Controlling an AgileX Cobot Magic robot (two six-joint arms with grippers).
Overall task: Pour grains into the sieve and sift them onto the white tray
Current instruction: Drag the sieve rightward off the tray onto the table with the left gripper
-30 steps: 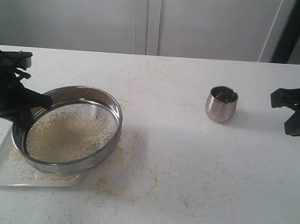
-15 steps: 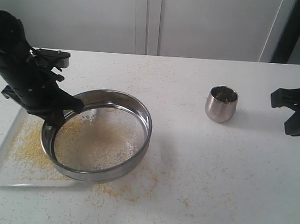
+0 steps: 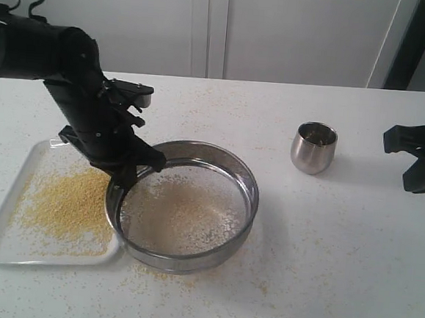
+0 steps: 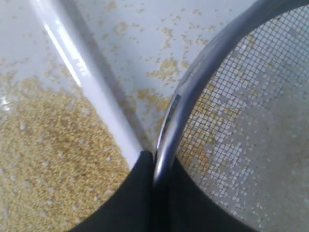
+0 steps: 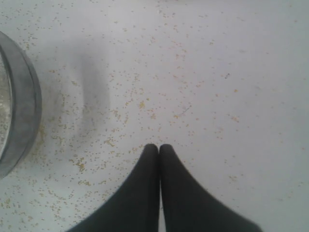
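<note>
Exterior view, entries as we find them.

- Left gripper (image 3: 128,173): fingers clamped on the left rim of the sieve (image 3: 186,216), one inside and one outside.
- Sieve: mostly over the bare table (image 3: 321,271), its left edge just overlapping the right end of the white tray (image 3: 43,162). Pale residue lies on the mesh. We cannot tell whether it is lifted or resting.
- Grains (image 3: 65,206): a golden heap on the tray, to the left of the clamped fingers.
- Right gripper (image 5: 159,147): fingers pressed together, holding nothing, well apart beyond the steel cup (image 3: 314,147).

We judge that any further sifting means carrying the sieve leftward, and the left arm is the nearer.
</note>
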